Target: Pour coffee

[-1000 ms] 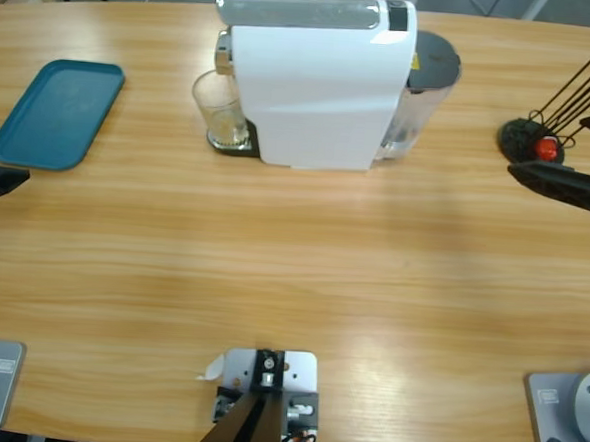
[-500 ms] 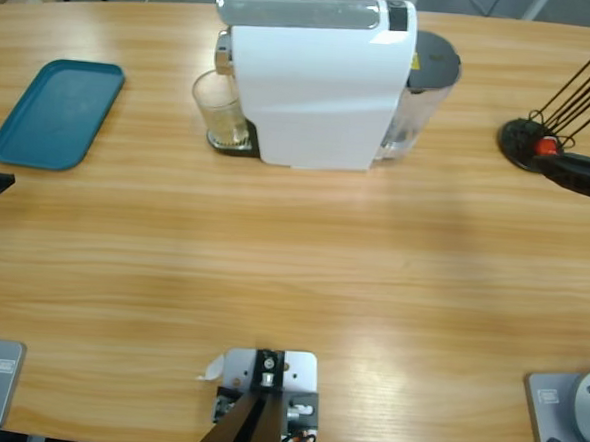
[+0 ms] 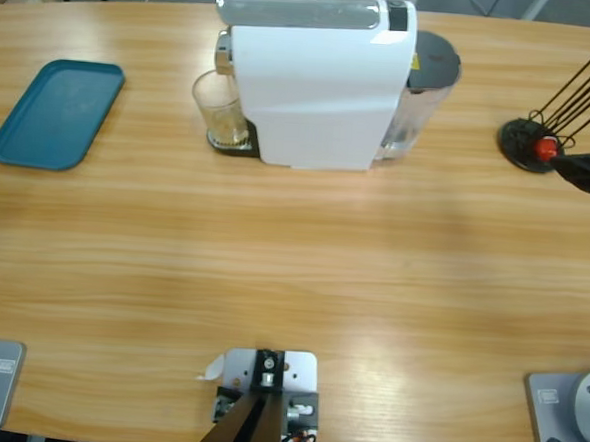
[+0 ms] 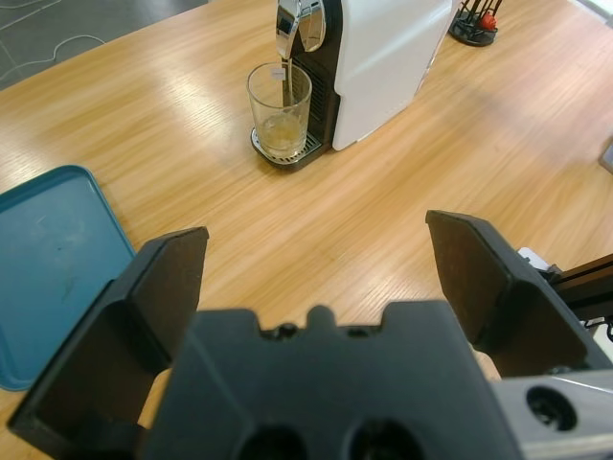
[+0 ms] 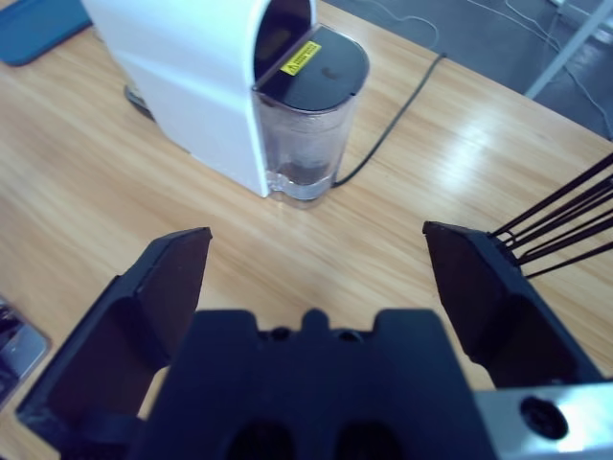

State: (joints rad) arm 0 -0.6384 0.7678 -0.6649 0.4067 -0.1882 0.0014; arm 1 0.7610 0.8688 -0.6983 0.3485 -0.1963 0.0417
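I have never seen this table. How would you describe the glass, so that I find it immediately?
Find the big white coffee machine at the far middle of the wooden table. The clear glass tumbler stands on the small dark drip tray under its chrome spout, on the side toward the teal tray. It is the only glass here, holding a shallow layer of amber coffee.

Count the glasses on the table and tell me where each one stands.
1. The glass stands on the drip tray under the spout of the white coffee machine, at its front end, with a shallow layer of coffee inside. The machine's body could hide something behind it.
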